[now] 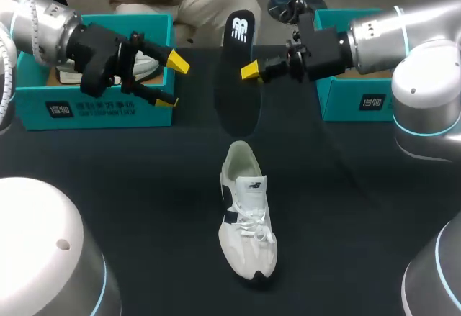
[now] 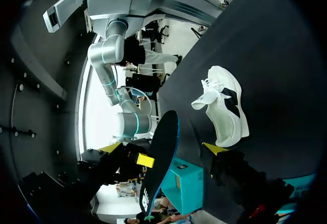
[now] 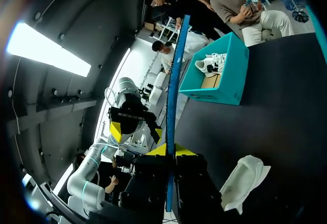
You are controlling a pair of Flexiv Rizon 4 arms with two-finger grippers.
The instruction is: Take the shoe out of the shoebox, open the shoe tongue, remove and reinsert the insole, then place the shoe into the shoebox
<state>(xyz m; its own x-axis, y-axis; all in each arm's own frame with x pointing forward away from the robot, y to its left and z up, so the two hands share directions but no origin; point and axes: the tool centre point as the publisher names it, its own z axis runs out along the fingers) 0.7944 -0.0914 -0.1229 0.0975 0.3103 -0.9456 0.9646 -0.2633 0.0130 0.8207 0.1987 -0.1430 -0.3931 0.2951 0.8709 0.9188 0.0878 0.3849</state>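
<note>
Table: the table (image 1: 144, 186) has a flat black top that runs wide from side to side.
Box: a blue-green box (image 1: 94, 107) stands on the table at its far left side. It is open at the top, and there is a small dark label on its front wall.
Shoe in the box: a second shoe (image 3: 212, 63), white with white laces, lies inside the blue-green box. Its laces lie below the rim.

Likely robotics lab: left arm (image 1: 45, 26), right arm (image 1: 403, 35), black table (image 1: 130, 186).
</note>
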